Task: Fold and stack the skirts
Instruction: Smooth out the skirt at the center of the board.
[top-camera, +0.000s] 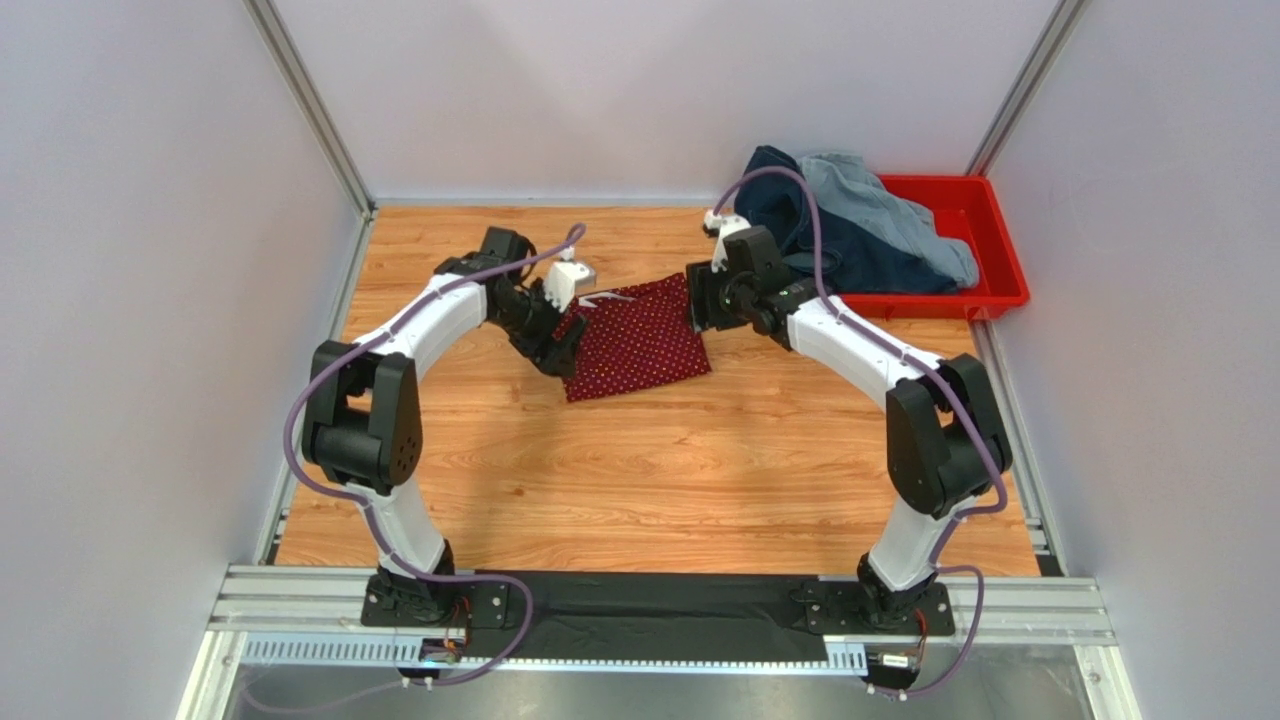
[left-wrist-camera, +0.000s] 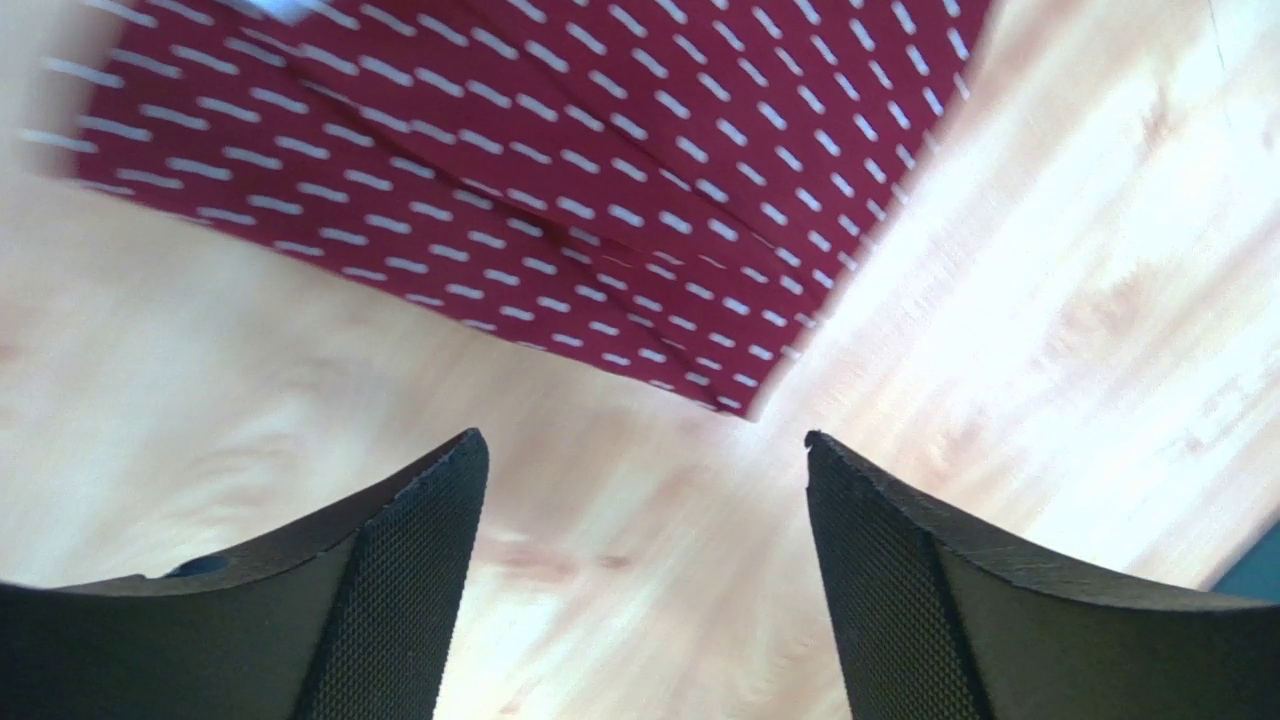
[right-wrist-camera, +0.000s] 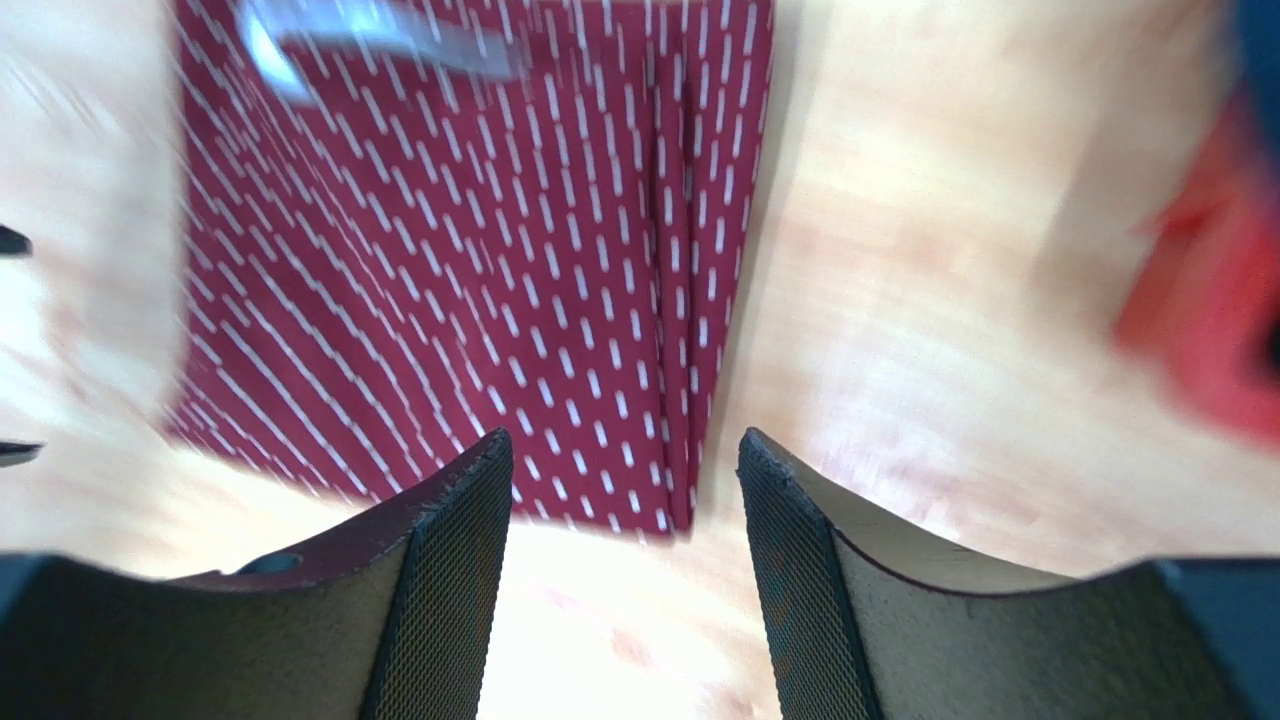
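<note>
The dark red dotted skirt (top-camera: 637, 339) lies folded flat on the wooden table, also showing in the left wrist view (left-wrist-camera: 601, 165) and the right wrist view (right-wrist-camera: 496, 255). At its left edge my left gripper (top-camera: 559, 354) (left-wrist-camera: 646, 447) is open, with only bare wood between its fingers. My right gripper (top-camera: 700, 305) (right-wrist-camera: 624, 443) is open at the skirt's right edge, nothing held. The light blue-grey denim skirt (top-camera: 879, 210) and the dark navy denim skirt (top-camera: 819, 240) lie heaped at the back right.
The red plastic tray (top-camera: 992, 248) sits at the back right corner, with the denim heap over its left part. Grey walls close in the table on three sides. Bare wood stretches in front of the red skirt.
</note>
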